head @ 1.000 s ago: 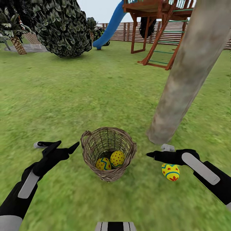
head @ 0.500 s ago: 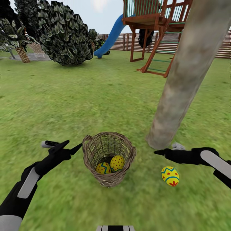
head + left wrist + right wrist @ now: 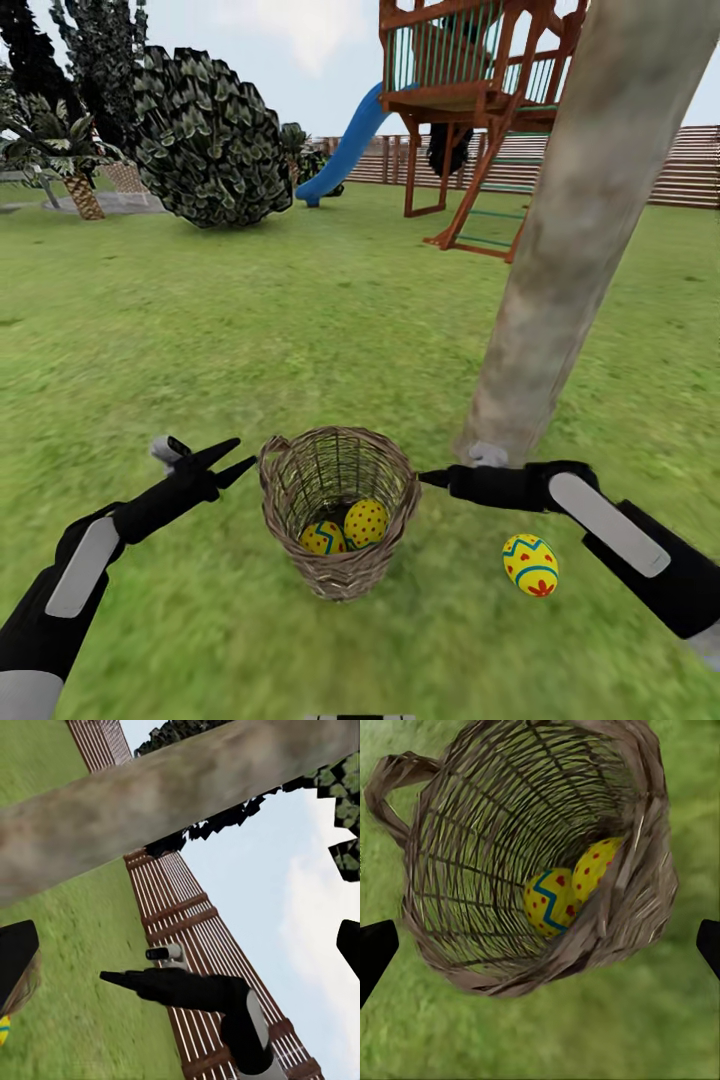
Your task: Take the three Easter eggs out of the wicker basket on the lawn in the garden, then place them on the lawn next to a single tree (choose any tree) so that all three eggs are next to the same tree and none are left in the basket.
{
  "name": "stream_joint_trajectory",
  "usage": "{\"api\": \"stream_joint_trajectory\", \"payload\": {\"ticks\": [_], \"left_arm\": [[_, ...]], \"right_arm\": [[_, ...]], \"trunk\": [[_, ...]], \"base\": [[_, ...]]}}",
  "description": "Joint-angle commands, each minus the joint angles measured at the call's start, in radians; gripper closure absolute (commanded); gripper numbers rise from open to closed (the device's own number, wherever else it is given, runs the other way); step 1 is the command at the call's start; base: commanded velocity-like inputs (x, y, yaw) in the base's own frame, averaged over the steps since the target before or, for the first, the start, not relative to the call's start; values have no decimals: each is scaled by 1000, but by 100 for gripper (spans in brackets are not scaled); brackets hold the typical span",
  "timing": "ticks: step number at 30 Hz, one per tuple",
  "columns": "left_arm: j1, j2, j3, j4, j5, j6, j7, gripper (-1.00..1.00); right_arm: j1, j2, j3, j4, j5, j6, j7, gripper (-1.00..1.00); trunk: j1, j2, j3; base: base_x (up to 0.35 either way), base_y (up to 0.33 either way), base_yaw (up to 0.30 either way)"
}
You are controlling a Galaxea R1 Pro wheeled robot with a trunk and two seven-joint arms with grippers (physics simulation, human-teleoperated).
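The wicker basket (image 3: 340,505) stands upright on the lawn (image 3: 250,330) and holds two Easter eggs (image 3: 366,521) (image 3: 551,900), yellow with red dots and a blue zigzag. A third egg (image 3: 531,564) lies on the grass to the basket's right, near the foot of the tree (image 3: 570,230). My right gripper (image 3: 452,469) is open, its tips just right of the basket rim; its wrist view looks straight down into the basket (image 3: 532,847). Left of the rim, my left gripper (image 3: 222,459) is open and empty. The left wrist view looks across at the right gripper (image 3: 129,966).
A wooden play tower (image 3: 470,90) with a blue slide (image 3: 345,150) stands behind the tree, before the slat fence (image 3: 690,165). A round leafy bush (image 3: 205,140) is at the back left. Open grass lies all around the basket.
The head camera has tilted up. My right gripper drew back to the right, then swung left to the basket's rim. The egg on the grass stays put.
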Motion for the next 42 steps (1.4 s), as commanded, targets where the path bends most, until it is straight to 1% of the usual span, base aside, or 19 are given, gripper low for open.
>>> {"api": "stream_joint_trajectory", "payload": {"ticks": [1, 3, 4, 5, 7, 9, 12, 13, 15, 18, 20, 24, 29, 31, 33, 34, 35, 36, 42], "left_arm": [[0, 0, 3, 1, 0, 4, -1, -100], [0, 1, 7, 1, 0, 4, 0, -100], [0, 2, 8, 1, 0, 4, 0, -100], [0, 2, 9, 1, 0, 4, 0, -100], [0, 2, 9, 1, -1, 3, 0, -100], [0, 3, 9, 1, -1, 3, 0, -100], [0, 3, 10, 2, -1, 2, 0, -100], [0, 3, 10, 2, -1, 2, 0, -100], [0, 2, 13, 3, 0, -3, -2, -100], [0, -1, 43, 5, 1, -35, -6, -100], [0, -3, 53, 6, 1, -45, -8, -100], [0, -5, 59, 7, 0, -53, -9, -100], [0, -7, 58, 7, -1, -55, -9, -100], [0, -7, 58, 7, -1, -58, -9, -100], [0, -7, 58, 7, -1, -65, -9, -100], [0, -7, 58, 7, -1, -69, -9, -100], [0, -7, 57, 7, -1, -71, -9, -100], [0, -7, 56, 7, -1, -73, -9, -100], [0, -7, 55, 7, -1, -74, -9, -100]], "right_arm": [[-1, 26, 2, 0, 23, 0, -11, -100], [-1, 73, 4, 2, 90, 1, -12, -100], [-1, 117, 4, 2, 172, 1, -11, -100], [-1, 144, 5, 2, 220, 2, -11, -100], [-1, 177, 6, 3, 265, 2, -12, -100], [-1, 205, 19, 5, 307, 2, -15, -100], [-1, 231, 63, 6, 379, 2, -43, -100], [-1, 236, 71, 6, 389, 2, -53, -100], [-1, 251, 81, 8, 399, 3, -80, -100], [0, 264, 93, 13, 401, 3, -131, -100], [0, 272, 106, 14, 401, 3, -153, -100], [0, 279, 124, 17, 399, 3, -168, -100], [1, 279, 130, 29, 399, 3, -181, -100], [1, 279, 130, 37, 397, 2, -225, -100], [1, 285, 130, 41, 394, 1, -303, -100], [2, 297, 129, 43, 393, 1, -361, -100], [2, 313, 127, 44, 392, 1, -398, -100], [2, 326, 127, 44, 392, 2, -421, -100], [2, 335, 125, 44, 388, 2, -438, -100]], "trunk": [[-1, 0, 3], [-2, 0, 11], [-2, 1, 15], [-2, 1, 19], [-3, 1, 26], [-4, 2, 34], [-6, 2, 46], [-6, 3, 49], [-7, 3, 57], [-7, 3, 57], [-7, 3, 57], [-7, 3, 57], [-7, 3, 56], [-7, 3, 54], [-7, 3, 53], [-7, 3, 53], [-7, 3, 53], [-7, 3, 53], [-7, 3, 57]], "base": [[0, 0, 0], [0, 0, 0], [0, 0, 0], [0, 0, 0], [0, 0, 0], [0, 0, 0], [0, 0, 0], [0, 0, 49], [0, 0, 190], [0, 0, 268], [0, 0, 288], [0, 0, 295], [143, 147, 295], [214, 220, 278], [223, 228, 228], [227, 237, 99], [228, 240, 51], [229, 243, -81], [229, 252, -226]]}}
